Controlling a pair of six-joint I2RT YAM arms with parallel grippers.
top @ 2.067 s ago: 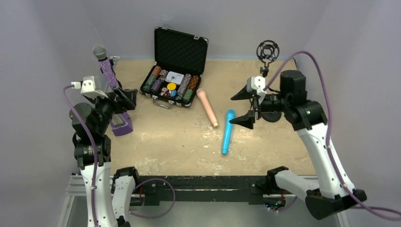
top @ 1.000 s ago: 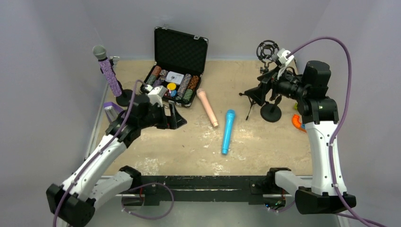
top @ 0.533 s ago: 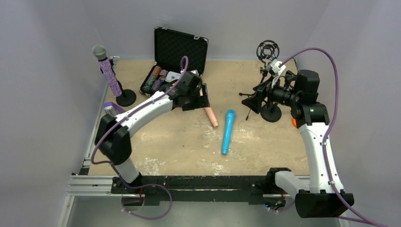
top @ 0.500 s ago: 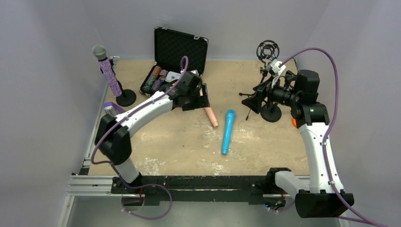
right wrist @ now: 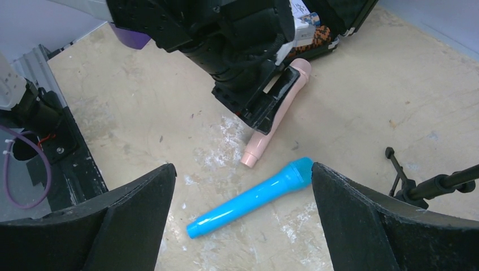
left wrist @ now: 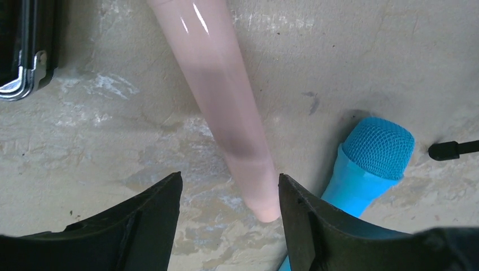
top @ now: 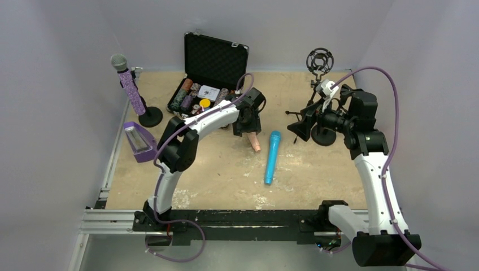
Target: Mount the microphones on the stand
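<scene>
Pink microphone (left wrist: 226, 101) straddled on the bench (top: 214, 169), not yet gripped.
Left pincer (left wrist: 229, 179) stands half-wide astride its tail end, a gap showing on one side, placed to pinch the slim handle. Blue microphone (top: 271, 156) lies just beside it; purple microphone (top: 129, 84) stands upright in its holder. Right pincer (right wrist: 242, 169) hangs wide and empty near the vacant stand (top: 320, 61), likely to steady it.

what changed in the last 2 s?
Left claw swung from beside the purple microphone across to the pink microphone and now straddles its handle end, jaws narrowing, not clamped. Right claw edged toward the right-hand stand, open. The blue microphone and the other two have not moved.
</scene>
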